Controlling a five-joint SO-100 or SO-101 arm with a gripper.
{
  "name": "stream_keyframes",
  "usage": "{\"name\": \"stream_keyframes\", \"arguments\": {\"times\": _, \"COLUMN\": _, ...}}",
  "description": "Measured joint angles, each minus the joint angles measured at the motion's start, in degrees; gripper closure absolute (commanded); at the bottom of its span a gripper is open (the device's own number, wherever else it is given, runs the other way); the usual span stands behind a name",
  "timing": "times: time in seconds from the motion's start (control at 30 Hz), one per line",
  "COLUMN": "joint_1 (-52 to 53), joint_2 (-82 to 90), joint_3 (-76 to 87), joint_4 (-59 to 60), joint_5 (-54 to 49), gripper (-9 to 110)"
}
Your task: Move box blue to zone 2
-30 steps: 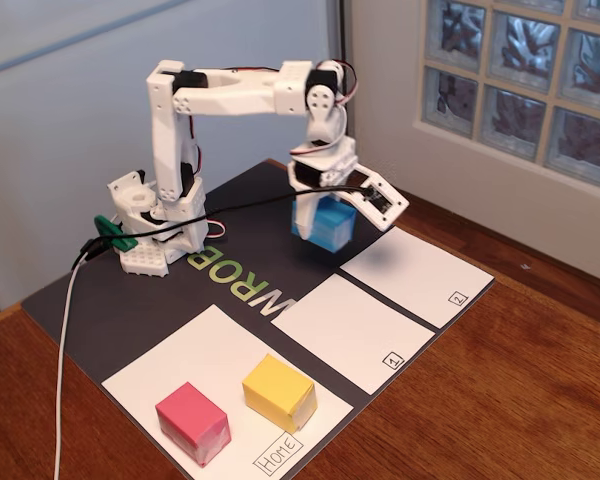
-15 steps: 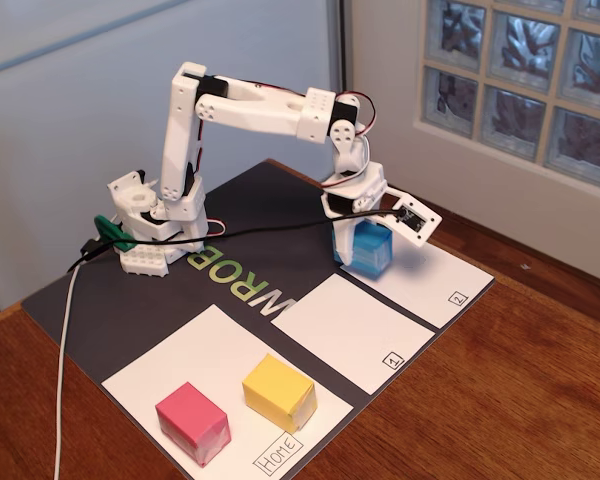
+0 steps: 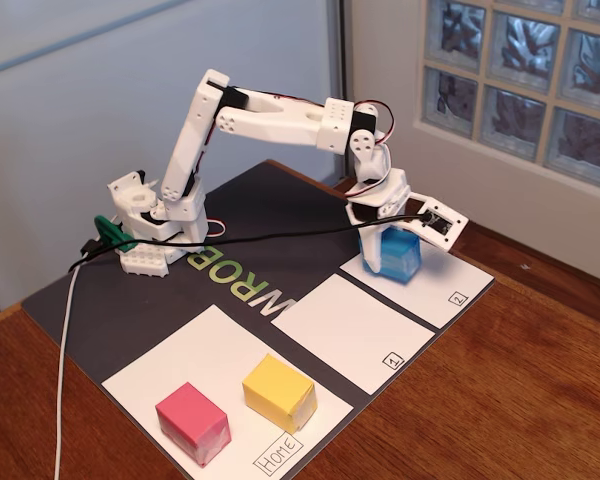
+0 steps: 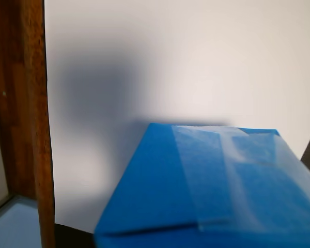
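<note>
The tool (image 3: 392, 238) grips the blue box (image 3: 395, 255) (clear tape on top) over zone 2 (image 3: 430, 283).

zone 2 (image 3: 425, 275) bare around box blue (image 3: 392, 254), zone 1 sheet (image 3: 352, 322) clear

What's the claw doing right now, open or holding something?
Claw: closed on the blue box, which sits over zone 2; whether the box touches the paper cannot be told.
</note>
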Motion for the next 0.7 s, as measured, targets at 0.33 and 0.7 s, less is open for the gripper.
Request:
{"name": "stream_keyframes", "arguments": {"times": 0.33, "joint_1": 0.7, "joint_2": -3.5, "joint_3": -1.9, "joint_4": 0.0, "joint_5": -1.3, "gripper": 102}}
{"name": "stream_keyframes", "arguments": {"times": 0.7, "joint_1": 1.6, "joint_2": -5.8, "joint_3": -2.5, "joint_4": 0.0, "joint_5": -1.6, "gripper": 101}}
